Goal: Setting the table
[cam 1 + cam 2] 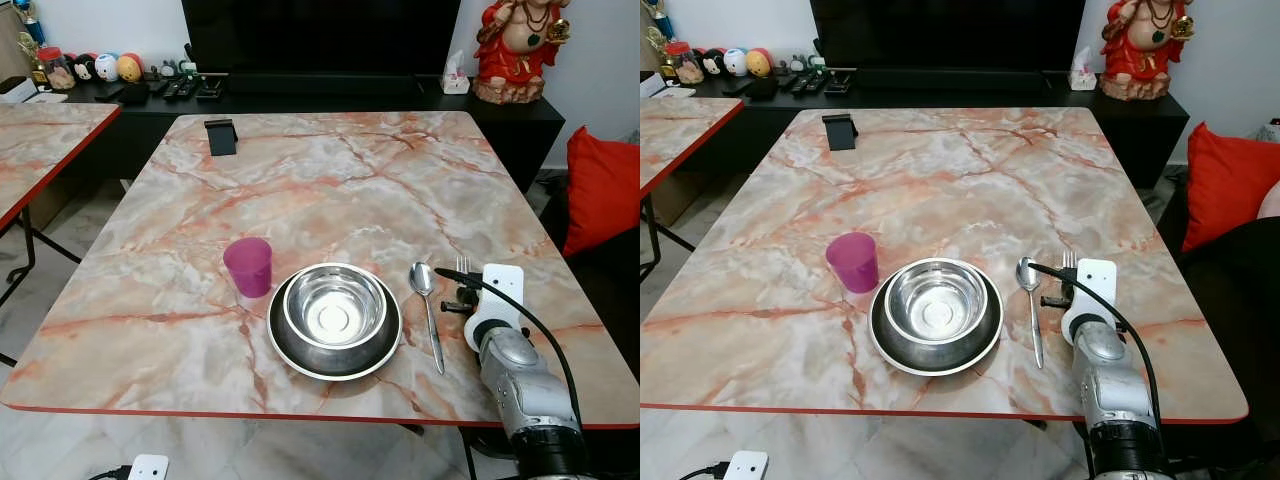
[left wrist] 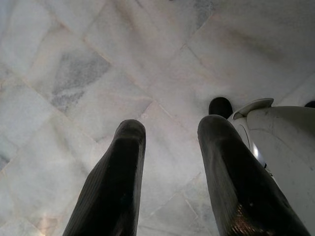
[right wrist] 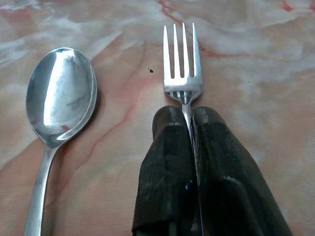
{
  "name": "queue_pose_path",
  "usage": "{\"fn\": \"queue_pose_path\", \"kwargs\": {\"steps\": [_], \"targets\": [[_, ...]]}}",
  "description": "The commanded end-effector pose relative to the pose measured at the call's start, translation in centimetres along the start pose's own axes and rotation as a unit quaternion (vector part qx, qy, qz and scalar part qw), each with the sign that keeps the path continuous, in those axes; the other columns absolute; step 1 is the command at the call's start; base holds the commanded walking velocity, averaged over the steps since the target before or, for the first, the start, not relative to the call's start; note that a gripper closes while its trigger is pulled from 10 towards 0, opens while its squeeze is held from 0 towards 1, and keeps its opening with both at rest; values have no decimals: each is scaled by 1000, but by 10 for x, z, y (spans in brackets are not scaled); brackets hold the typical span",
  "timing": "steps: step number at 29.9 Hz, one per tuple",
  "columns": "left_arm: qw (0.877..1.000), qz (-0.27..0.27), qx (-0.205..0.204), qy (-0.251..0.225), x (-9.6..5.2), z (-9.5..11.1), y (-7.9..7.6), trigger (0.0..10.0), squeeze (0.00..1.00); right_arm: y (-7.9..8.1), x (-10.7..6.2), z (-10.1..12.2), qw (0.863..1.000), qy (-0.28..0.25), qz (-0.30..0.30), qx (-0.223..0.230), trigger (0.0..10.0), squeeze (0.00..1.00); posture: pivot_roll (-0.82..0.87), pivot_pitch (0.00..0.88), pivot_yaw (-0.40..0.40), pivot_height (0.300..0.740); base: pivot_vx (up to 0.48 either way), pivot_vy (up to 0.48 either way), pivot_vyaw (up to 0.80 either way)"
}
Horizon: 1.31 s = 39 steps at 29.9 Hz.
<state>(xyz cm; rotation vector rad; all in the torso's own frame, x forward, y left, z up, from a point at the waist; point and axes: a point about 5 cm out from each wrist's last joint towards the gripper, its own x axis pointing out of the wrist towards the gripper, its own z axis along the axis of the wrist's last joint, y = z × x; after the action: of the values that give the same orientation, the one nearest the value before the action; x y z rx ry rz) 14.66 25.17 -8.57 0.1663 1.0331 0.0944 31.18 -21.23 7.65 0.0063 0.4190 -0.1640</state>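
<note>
Marble counter (image 1: pixel 330 170): we see the right tool (image 3: pixel 189 115) clamped tight on the fork (image 3: pixel 182 64) neck, tines flat on the counter just beside the spoon (image 3: pixel 59 93), right of the bowl (image 1: pixel 334 305). Left tool (image 2: pixel 170 132) hangs parted over floor.

Steel bowl (image 1: pixel 334 308) sat nested in dark plate (image 1: pixel 290 350) near table edge; pink cup (image 1: pixel 248 266) upright beside it; spoon (image 1: pixel 427 305) and fork (image 3: pixel 182 69) lay parallel on the opposite side.

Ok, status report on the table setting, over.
Right gripper shut on fork, low over table beside spoon. Left gripper open, idle over floor. Bowl on plate, cup set. Nothing in the way.
</note>
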Motion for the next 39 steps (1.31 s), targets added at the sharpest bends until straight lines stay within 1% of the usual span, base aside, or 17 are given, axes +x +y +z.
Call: {"fn": "queue_pose_path", "kwargs": {"steps": [1, 6, 9, 17, 22, 29, 39], "targets": [[1000, 2, 6, 4, -1, -2, 3, 10000, 0, 0, 2, 6, 1000, -8, -1, 3, 10000, 0, -23, 0, 20, 711, 0, 0, 0], [1000, 3, 5, 4, -1, -2, 3, 10000, 0, 3, 2, 7, 1000, -13, 6, 6, 10000, 0, -17, 0, 17, 711, 0, 0, 0], [1000, 3, 4, 5, -1, -2, 3, 10000, 0, 8, 1, 12, 999, -30, 24, 8, 10000, 0, -15, 0, 15, 711, 0, 0, 0], [1000, 3, 4, 4, -1, -2, 3, 10000, 0, 3, 1, 10, 999, -27, 25, -1, 10000, 0, -16, 0, 15, 711, 0, 0, 0], [1000, 2, 4, 4, 0, -1, 3, 10000, 0, 0, 1, 7, 999, -14, 31, -39, 10000, 0, -17, 0, 15, 711, 0, 0, 0], [1000, 3, 5, 3, 0, -1, 3, 10000, 0, -1, 0, 7, 998, -16, 50, -42, 10000, 0, -17, 0, 18, 711, 0, 0, 0], [1000, 3, 6, 3, 0, -1, 3, 10000, 0, 0, 0, 2, 998, -6, 53, -43, 10000, 0, -15, 0, 19, 711, 0, 0, 0]]}}
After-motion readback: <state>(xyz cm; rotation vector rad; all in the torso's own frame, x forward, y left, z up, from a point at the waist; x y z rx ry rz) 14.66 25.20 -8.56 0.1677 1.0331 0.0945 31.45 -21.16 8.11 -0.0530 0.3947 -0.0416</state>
